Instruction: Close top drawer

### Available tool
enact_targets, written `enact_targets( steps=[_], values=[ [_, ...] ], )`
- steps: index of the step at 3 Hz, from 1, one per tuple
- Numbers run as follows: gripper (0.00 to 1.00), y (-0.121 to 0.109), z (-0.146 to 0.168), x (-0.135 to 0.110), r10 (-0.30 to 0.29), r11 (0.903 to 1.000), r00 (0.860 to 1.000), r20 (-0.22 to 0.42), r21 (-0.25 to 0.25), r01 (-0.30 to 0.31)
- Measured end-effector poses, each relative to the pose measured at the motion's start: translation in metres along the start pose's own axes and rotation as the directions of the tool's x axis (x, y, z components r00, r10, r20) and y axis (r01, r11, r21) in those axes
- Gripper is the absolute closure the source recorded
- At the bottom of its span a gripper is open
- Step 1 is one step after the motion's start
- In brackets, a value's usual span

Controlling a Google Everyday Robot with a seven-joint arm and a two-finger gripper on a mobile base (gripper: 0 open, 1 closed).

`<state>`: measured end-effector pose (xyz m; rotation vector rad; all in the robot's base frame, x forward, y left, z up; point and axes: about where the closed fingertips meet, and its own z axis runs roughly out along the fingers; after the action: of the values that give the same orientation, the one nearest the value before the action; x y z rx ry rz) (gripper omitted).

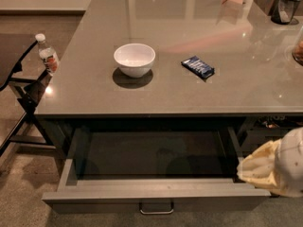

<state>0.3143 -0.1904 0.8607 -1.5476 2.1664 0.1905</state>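
Jaws low at right edge, in cream-and-white bulk, at right front corner of top drawer [156, 193]; shut. Drawer wide open, left of jaws, metal pull [156, 207] at front centre. Beyond, on desk [94, 98], up-left of jaws: blue packet [198, 66], white bowl [135, 59]. Far left, water bottle [48, 56].

The gripper [273, 170], near right, is cut off by the right edge and hides the right front corner of the top drawer [156, 191] (dark container [285, 6], far right: clipped by top edge).
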Motion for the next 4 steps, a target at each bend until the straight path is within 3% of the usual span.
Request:
enact_targets(
  steps=[1, 2, 3, 4],
  values=[
    [1.0, 0.015, 0.038, 0.018, -0.024, 0.9994, 0.999, 0.022, -0.025, 0.025],
    [1.0, 0.027, 0.073, 0.037, -0.093, 0.9939, 0.996, 0.012, -0.059, 0.093],
    [1.0, 0.043, 0.107, 0.063, -0.123, 0.9859, 0.992, -0.018, -0.116, 0.12],
    [1.0, 0.046, 0.109, 0.061, -0.137, 0.9845, 0.99, -0.019, -0.113, 0.134]
  ],
)
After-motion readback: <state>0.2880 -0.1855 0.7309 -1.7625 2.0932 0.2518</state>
